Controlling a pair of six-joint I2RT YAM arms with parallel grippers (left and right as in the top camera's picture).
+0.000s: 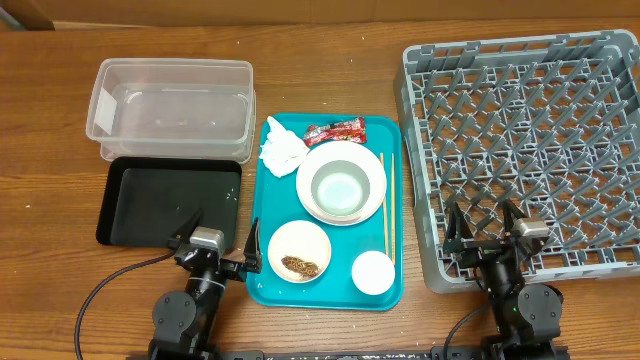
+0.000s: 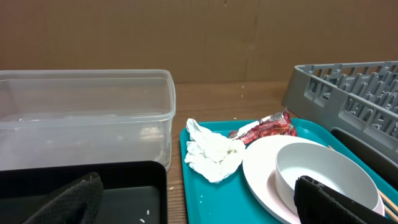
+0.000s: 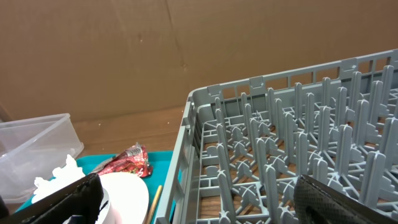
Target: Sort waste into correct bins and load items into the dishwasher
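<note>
Your left end effector (image 1: 229,219) hangs with its fingers spread wide and grips nothing, over the near right corner of the black tray (image 1: 150,205). Your right end effector (image 1: 482,218) is just as wide apart and also grips nothing, above the near left edge of the grey dish rack (image 1: 530,130). Between them on the counter (image 1: 60,150) lies the teal serving tray (image 1: 390,292). Nearest on it are the small white cup (image 1: 373,272) and a shallow pale bowl (image 1: 299,251) of brown scraps (image 1: 300,265). Behind those, a white bowl (image 1: 339,186) sits on a plate (image 1: 372,207), with chopsticks (image 1: 385,200) alongside. Farthest are the crumpled napkin (image 1: 280,148) and the red wrapper (image 1: 335,131). The clear tub (image 1: 170,110) stands behind the black tray.
</note>
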